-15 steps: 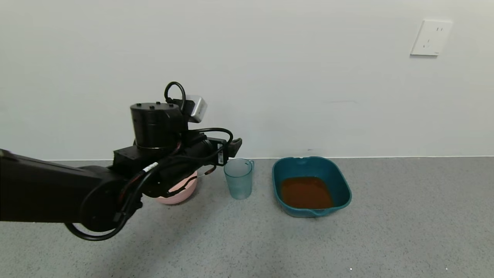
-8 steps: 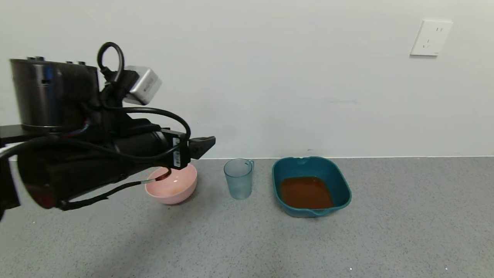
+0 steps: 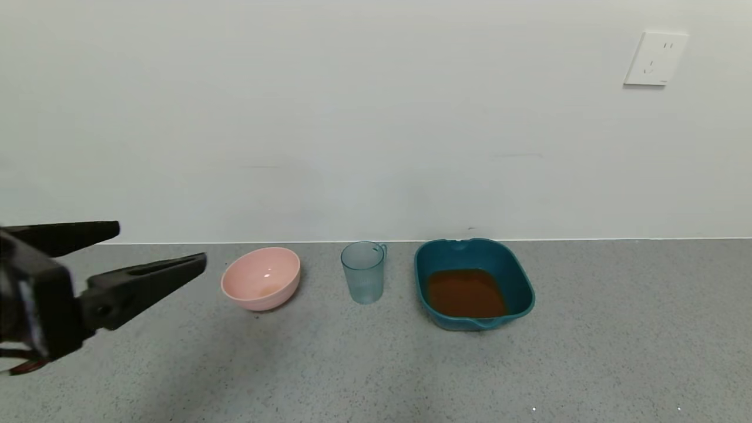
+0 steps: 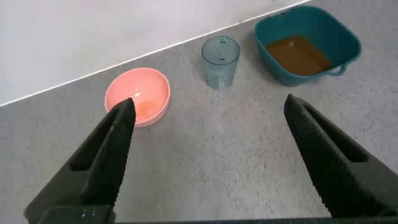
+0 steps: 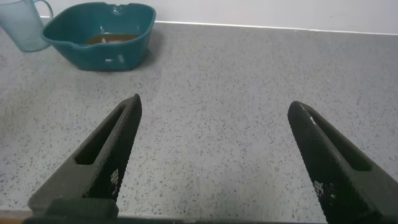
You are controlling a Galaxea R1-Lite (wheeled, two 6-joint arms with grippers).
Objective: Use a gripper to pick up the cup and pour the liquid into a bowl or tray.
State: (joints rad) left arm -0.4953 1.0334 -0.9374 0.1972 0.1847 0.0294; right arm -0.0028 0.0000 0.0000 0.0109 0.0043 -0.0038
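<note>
The left hand hangs over the left of the grey tabletop with its fingers spread wide, holding nothing. The cup stands upright well apart from it, between a pink bowl and the teal tray, which holds brown liquid. The right hand is also spread wide and empty, well above bare tabletop.

You're seeing the left gripper getting cut off at the head view's left edge, arm out of frame. In the right wrist view, the cup is getting clipped at the corner, rim missing.
</note>
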